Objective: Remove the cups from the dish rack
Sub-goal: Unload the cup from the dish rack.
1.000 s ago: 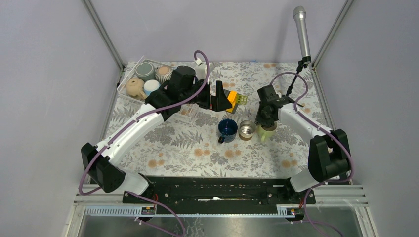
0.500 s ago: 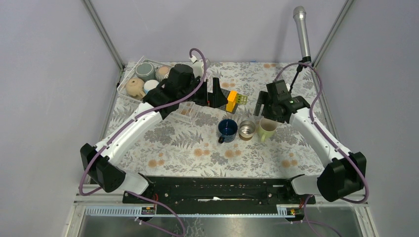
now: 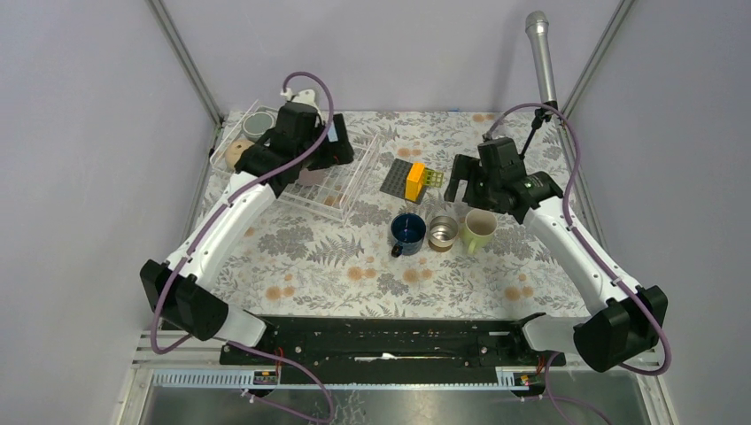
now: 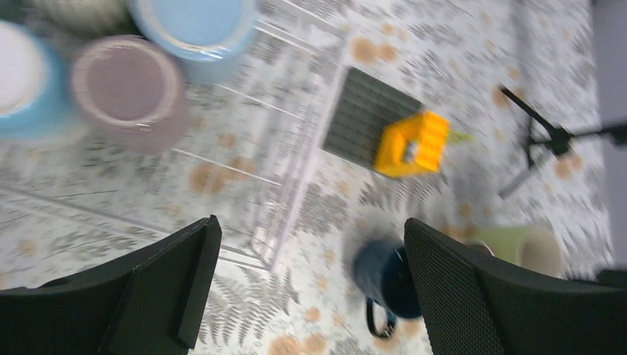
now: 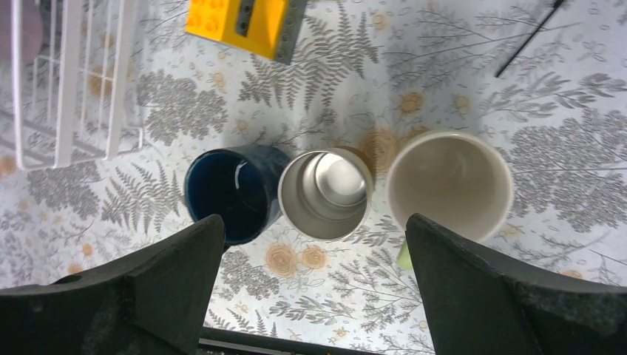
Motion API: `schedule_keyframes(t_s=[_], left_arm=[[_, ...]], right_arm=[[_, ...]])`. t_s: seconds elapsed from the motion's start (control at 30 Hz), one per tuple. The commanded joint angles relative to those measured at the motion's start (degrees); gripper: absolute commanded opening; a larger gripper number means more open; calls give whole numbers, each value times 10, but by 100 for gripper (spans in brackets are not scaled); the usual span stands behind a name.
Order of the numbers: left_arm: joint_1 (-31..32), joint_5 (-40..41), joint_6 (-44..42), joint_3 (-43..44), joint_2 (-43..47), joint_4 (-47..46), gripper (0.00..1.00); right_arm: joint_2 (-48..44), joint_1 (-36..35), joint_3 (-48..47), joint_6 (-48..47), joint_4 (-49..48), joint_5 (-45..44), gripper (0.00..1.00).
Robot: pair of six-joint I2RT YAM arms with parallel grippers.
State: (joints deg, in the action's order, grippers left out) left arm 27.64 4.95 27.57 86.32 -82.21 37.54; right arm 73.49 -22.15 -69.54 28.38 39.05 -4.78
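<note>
A navy mug [image 5: 233,192], a steel mug [image 5: 325,192] and a pale green mug with a cream inside [image 5: 449,185] stand upright in a tight row on the fern-printed tablecloth [image 3: 354,266], outside the rack. The right gripper [image 5: 314,237] hangs directly above them, jaws spread wide and holding nothing.

The clear wire dish rack [image 3: 359,181] sits at the far left of the table. It holds a mauve cup [image 4: 129,89], a light blue cup [image 4: 196,26], a tan cup [image 3: 236,156] and a grey cup [image 3: 259,125]. The left arm partly hides them from above. The left gripper [image 4: 310,225] is over the rack's right end, its jaws wide apart and empty.

Between the rack and the row lies a dark grey studded plate [image 3: 396,175]. It carries a yellow block [image 3: 414,181], with a green block [image 3: 432,178] just beside. A silver microphone [image 3: 538,53] on a thin black stand rises at the far right corner.
</note>
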Motion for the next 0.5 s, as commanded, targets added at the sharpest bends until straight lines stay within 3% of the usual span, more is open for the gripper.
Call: schedule_keyframes(t_s=[0.0, 0.47], left_arm=[[-46, 122, 32, 30, -21, 23, 99], [-192, 190, 75, 107, -149, 55, 99]], right_arm=[[-3, -22, -27, 6, -30, 24, 100], [-17, -28, -10, -15, -51, 47, 100]])
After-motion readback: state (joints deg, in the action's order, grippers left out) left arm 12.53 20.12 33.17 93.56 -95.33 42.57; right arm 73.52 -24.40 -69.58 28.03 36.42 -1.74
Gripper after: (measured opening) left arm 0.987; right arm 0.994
